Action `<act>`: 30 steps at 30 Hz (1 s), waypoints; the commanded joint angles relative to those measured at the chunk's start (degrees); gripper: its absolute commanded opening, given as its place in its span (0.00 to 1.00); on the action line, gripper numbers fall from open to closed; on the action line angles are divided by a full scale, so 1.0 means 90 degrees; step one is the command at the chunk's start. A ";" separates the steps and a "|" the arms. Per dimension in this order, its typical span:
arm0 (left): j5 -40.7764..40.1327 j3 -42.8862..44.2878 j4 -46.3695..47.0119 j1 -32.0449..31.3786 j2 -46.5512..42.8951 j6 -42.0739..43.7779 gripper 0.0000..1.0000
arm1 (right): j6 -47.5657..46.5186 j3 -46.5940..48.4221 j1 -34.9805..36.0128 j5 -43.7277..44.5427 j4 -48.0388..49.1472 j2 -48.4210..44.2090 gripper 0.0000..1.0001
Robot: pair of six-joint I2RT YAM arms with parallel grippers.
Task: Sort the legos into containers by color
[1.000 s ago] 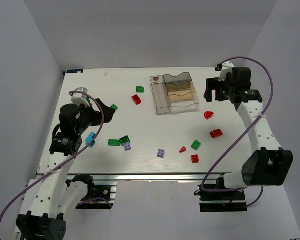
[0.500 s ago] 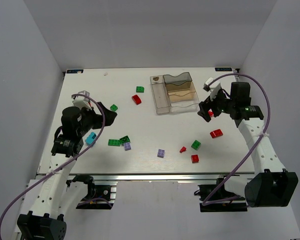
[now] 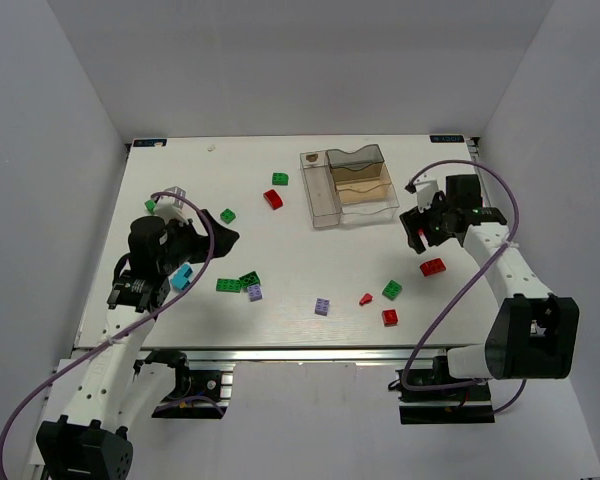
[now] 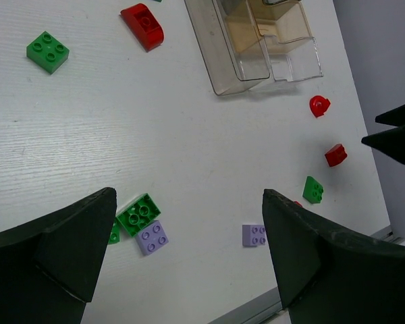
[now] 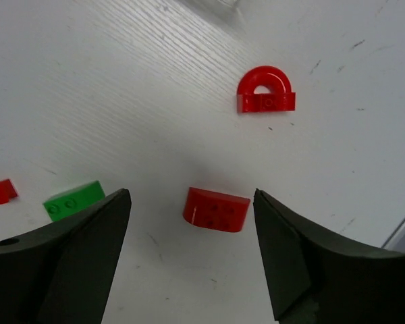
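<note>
The right gripper stands open and empty astride a red rounded brick, a red arch piece ahead, while the left gripper, wide open and empty, hovers seemingly above a green brick and a lilac brick, the containers beyond.

White table (faint wood grain), plain pale walls on three sides.

- The containers stand on the tabletop, toward 1 o'clock from its middle.
- Two legos lie close together at 9 o'clock of the containers.
- The right tool is at 4 o'clock of the containers, and a single lego lies at its 5 o'clock.
- A cluster of legos lies at 5 o'clock of the left tool.
</note>
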 commanded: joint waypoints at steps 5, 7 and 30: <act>0.0198 -0.0138 0.0236 -0.0020 -0.0023 -0.0109 0.98 | 0.0510 0.0001 -0.0121 0.0897 0.0358 0.0468 0.89; 0.0217 -0.0129 0.0265 -0.0079 0.0045 -0.0159 0.98 | 0.0735 0.0128 -0.0209 0.0994 0.0369 0.0888 0.89; 0.0178 0.0125 -0.0057 -0.0079 0.0221 -0.0530 0.98 | 0.0697 0.1486 -0.0619 0.0430 0.1355 0.3408 0.83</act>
